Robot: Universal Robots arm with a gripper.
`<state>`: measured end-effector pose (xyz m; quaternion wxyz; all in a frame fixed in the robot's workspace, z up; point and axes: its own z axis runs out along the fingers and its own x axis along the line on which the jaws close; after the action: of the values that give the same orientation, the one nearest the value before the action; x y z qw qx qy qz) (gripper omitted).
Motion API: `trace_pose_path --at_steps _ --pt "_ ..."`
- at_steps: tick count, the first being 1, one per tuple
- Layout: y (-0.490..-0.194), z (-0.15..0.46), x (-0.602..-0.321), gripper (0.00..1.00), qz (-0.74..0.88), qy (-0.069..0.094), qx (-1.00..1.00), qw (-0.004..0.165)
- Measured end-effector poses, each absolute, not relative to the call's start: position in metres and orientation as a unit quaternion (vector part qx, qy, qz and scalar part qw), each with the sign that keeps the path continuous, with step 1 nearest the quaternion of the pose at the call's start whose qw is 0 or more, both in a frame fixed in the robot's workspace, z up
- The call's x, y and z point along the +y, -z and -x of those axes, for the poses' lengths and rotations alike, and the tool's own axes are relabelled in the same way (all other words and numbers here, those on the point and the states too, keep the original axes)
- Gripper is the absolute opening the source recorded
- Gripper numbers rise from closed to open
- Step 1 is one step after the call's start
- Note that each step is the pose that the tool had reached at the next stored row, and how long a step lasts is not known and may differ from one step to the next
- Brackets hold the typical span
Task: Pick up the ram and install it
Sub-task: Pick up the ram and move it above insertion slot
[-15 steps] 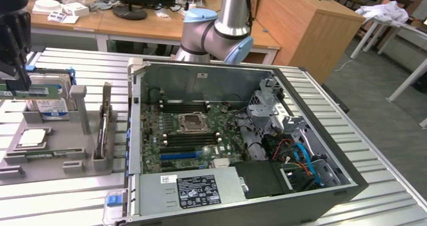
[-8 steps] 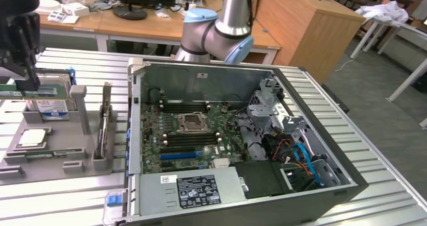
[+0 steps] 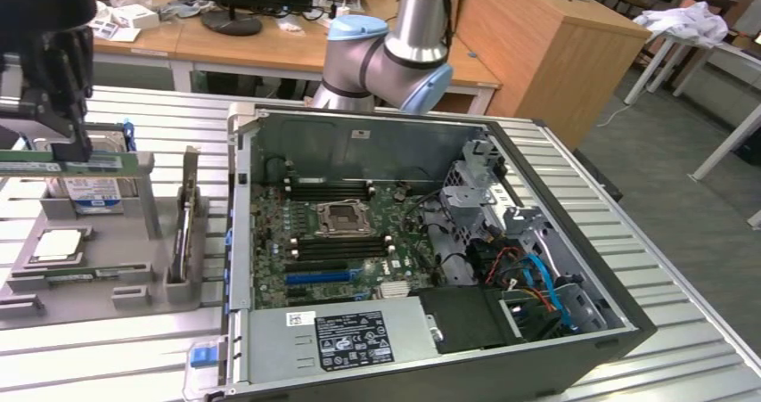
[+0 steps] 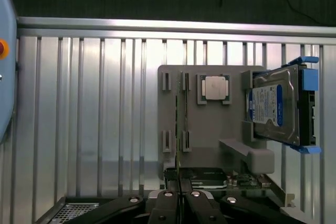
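Gripper (image 3: 69, 145) jaws clamped on ram (image 3: 48, 161) over gray holder (image 3: 143, 286); pickup underway, memory slots (image 3: 333, 191) beside holder empty.

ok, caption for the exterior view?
End effector shut on the ram at the grey parts tray, beside open PC case.

table (image 4: 79, 103): ribbed bare metal | tray (image 4: 210, 129): matt grey plastic | ram (image 3: 36, 162): green circuit board

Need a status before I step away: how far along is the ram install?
Done: the tool is shut on the ram, at the grey holder on the exterior view's left. In hand: the ram, held level near the hard drive. Left: it is not installed yet; the black memory slots in the open case look unfilled.
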<state>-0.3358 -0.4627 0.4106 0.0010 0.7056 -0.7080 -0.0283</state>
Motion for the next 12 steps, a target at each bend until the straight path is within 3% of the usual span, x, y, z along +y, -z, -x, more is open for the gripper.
trace_pose_path --at_steps 12 --pt "-0.411 0.312 -0.463 0.12 -0.706 0.029 -0.708 0.001"
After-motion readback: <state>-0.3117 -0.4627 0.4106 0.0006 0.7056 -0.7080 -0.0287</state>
